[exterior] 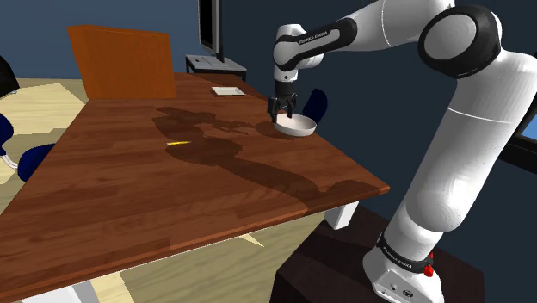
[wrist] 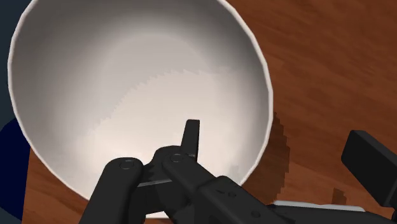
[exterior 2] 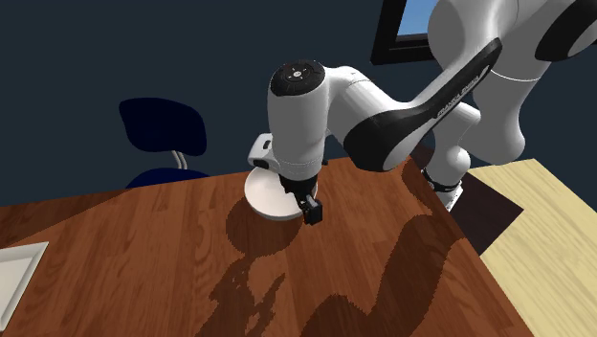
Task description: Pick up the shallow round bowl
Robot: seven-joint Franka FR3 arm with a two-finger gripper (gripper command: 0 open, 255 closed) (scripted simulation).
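Observation:
A shallow round white bowl (exterior: 299, 127) (exterior 2: 266, 195) (wrist: 127, 95) rests on the brown wooden table (exterior: 172, 189), close to its right edge in the shoulder view. My black gripper (exterior: 284, 110) (exterior 2: 302, 199) (wrist: 280, 153) points down over the bowl's rim. It is open. One finger (wrist: 191, 137) hangs inside the bowl and the other finger (wrist: 374, 167) stands outside over the wood, with the rim between them. Neither finger touches the rim.
A flat white tray (exterior: 228, 90) (exterior 2: 14, 273) lies on the table beyond the bowl. A small yellow item (exterior: 178, 142) lies mid-table. A blue chair (exterior 2: 163, 134) (exterior: 315, 103) stands just past the table edge by the bowl. A brown board (exterior: 125, 60) and a monitor (exterior: 211, 30) stand at the back.

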